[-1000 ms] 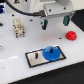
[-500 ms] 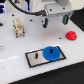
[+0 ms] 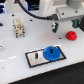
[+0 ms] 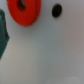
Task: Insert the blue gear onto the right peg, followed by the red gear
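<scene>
The blue gear (image 3: 51,52) lies flat on the right end of the grey black-rimmed plate (image 3: 34,59), around the spot of the right peg, which shows at its centre. A short dark pin (image 3: 38,56) stands to its left. The red gear (image 3: 71,35) lies on the white table behind and to the exterior view's right of the plate. It also shows in the wrist view (image 4: 25,10). My gripper (image 3: 64,25) hangs above the table just left of and above the red gear. It looks open and holds nothing. One dark finger (image 4: 3,35) shows at the edge of the wrist view.
A beige block-like fixture (image 3: 19,26) stands at the back on the exterior view's left. A small dark hole (image 4: 57,10) in the white table (image 3: 15,70) lies beside the red gear. The table's front edge runs along the exterior view's bottom.
The arm and gripper have shifted toward the exterior view's right, closer to the red gear. The blue gear and the plate have not moved.
</scene>
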Controlling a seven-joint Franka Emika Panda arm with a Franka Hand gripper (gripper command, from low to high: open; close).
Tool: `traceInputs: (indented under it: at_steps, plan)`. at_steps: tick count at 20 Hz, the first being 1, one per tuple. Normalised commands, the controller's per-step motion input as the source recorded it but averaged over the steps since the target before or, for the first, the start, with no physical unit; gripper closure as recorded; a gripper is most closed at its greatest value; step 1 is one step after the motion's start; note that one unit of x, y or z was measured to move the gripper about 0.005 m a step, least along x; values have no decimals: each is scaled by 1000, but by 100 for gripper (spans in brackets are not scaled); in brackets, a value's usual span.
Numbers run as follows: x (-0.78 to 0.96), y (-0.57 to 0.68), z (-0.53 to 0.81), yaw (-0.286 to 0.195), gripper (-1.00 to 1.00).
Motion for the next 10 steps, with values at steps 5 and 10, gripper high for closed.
traceInputs:
  at_steps: [5,10]
  plan:
    - [-381,273,-112,0,-100]
    - [-242,116,-281,0,-100]
